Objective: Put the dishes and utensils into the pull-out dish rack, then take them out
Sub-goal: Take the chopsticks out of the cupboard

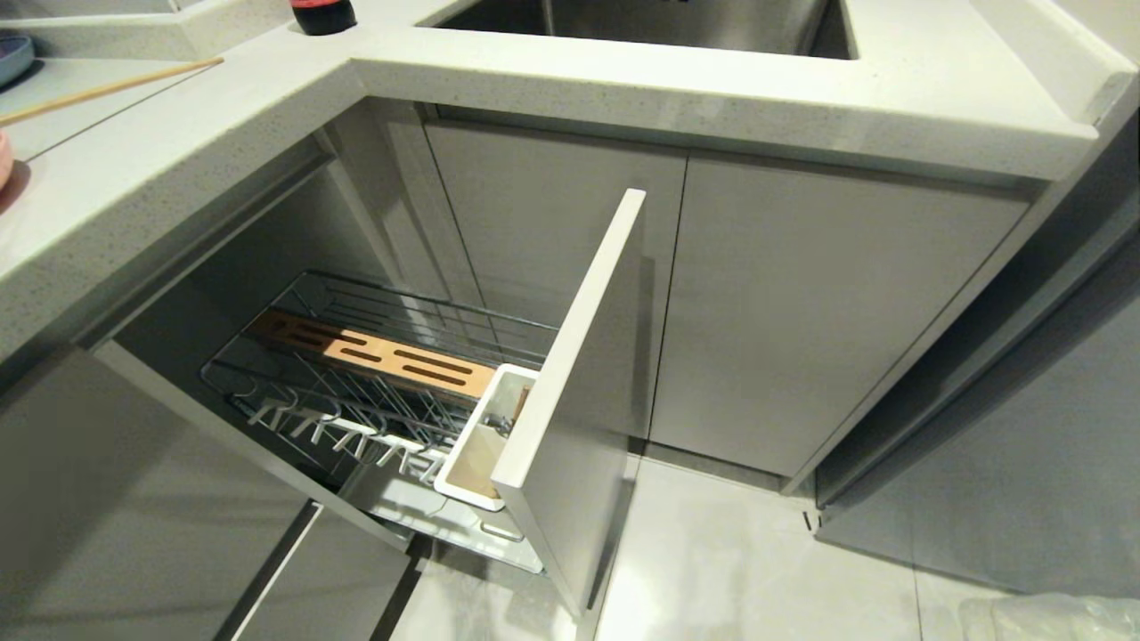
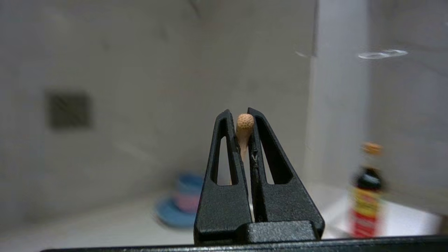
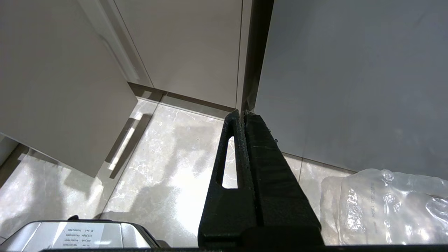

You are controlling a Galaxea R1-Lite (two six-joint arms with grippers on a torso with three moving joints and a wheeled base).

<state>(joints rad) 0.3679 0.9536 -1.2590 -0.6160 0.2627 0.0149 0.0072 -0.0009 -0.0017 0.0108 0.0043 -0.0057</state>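
My left gripper (image 2: 241, 113) is shut on one pale wooden chopstick (image 2: 245, 124), seen end-on between the fingertips. In the head view another chopstick (image 1: 116, 86) lies on the counter at the far left, and the gripper itself is out of frame. The pull-out dish rack (image 1: 294, 392) stands drawn out below the counter, with its wooden strip (image 1: 374, 354), upright prongs and white utensil cup (image 1: 472, 463) behind the pale front panel (image 1: 579, 401). A small grey metal piece (image 1: 500, 425) shows inside the cup. A salmon-pink plate rim (image 1: 4, 160) peeks in at the left edge. My right gripper (image 3: 242, 112) is shut and empty, low over the floor.
A sauce bottle (image 2: 367, 192) stands at the counter corner beside the sink (image 1: 641, 22). Blue and pink dishes (image 2: 182, 203) are stacked on the counter beyond the left gripper. A clear plastic bag (image 3: 385, 206) lies on the floor at the right.
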